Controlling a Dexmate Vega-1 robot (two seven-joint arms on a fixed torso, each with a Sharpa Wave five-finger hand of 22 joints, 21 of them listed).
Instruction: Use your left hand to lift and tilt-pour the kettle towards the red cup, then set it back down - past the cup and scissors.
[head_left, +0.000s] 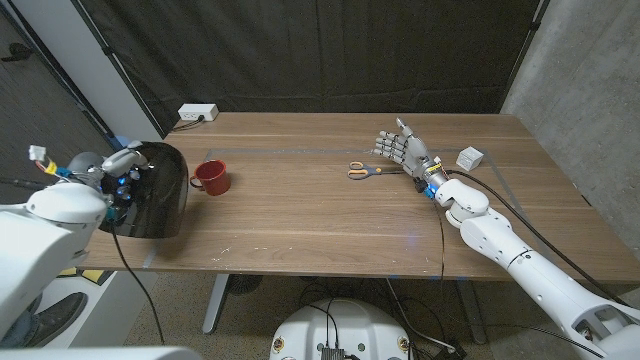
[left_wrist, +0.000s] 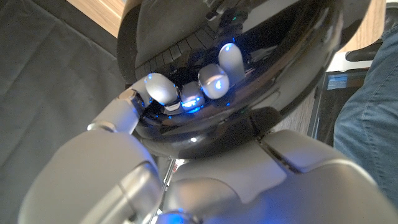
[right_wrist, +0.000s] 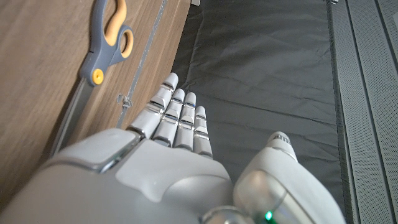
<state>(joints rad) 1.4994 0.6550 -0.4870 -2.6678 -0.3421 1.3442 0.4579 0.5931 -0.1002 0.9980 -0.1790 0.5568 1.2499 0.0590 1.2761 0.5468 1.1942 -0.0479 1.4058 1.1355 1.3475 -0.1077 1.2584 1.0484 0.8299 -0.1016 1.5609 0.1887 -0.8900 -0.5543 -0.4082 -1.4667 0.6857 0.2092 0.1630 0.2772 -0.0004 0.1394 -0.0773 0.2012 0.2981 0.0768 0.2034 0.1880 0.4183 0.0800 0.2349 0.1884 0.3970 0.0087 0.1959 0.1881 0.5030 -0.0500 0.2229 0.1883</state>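
Observation:
The black glossy kettle (head_left: 150, 190) is at the table's left edge, left of the red cup (head_left: 210, 177). My left hand (head_left: 120, 175) is on the kettle's near-left side. In the left wrist view its fingers (left_wrist: 217, 71) curl over the kettle's dark rim, gripping it. I cannot tell whether the kettle's base touches the table. The scissors (head_left: 365, 170), grey with orange handles, lie mid-table; in the right wrist view the scissors (right_wrist: 102, 43) are to the left of my fingers. My right hand (head_left: 405, 150) stands beside them with fingers straight and apart, holding nothing.
A white power box (head_left: 197, 113) sits at the table's back edge. A small white cube (head_left: 470, 157) lies right of my right hand. Cables run along my right arm. A person's leg in jeans (left_wrist: 367, 124) shows in the left wrist view.

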